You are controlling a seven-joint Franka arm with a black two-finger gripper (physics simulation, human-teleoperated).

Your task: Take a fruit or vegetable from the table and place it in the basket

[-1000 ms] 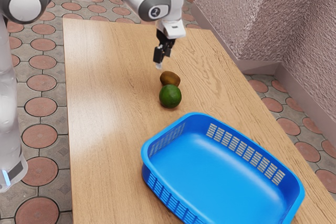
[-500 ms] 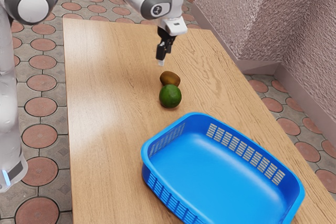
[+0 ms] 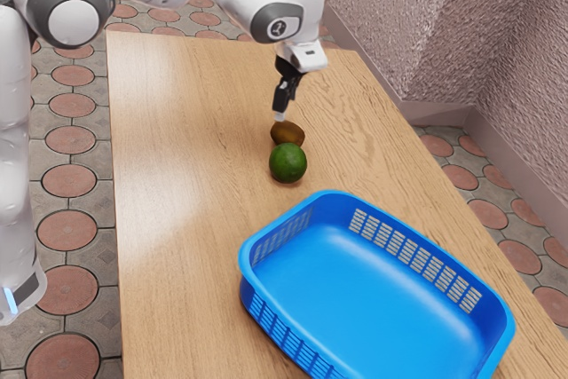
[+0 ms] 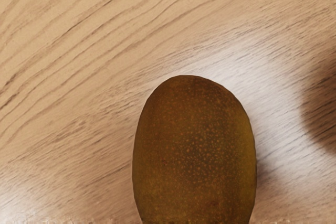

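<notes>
Kiwi: the brown, oval, speckled kiwi (image 3: 287,133) lies on the table, partly hidden behind the round dark-green fruit (image 3: 287,164) in the exterior view; the wrist view cuts off one end.
Gripper: black two-finger gripper (image 3: 280,115), just above the kiwi; I cannot tell whether it is spread or closed.
Basket: blue plastic, slatted basket (image 3: 330,193), past the green fruit from the kiwi, cut off by the exterior view's lower edge.
Change: over the last half second the gripper came lower, nearer the kiwi; fruits and basket stayed put.
</notes>
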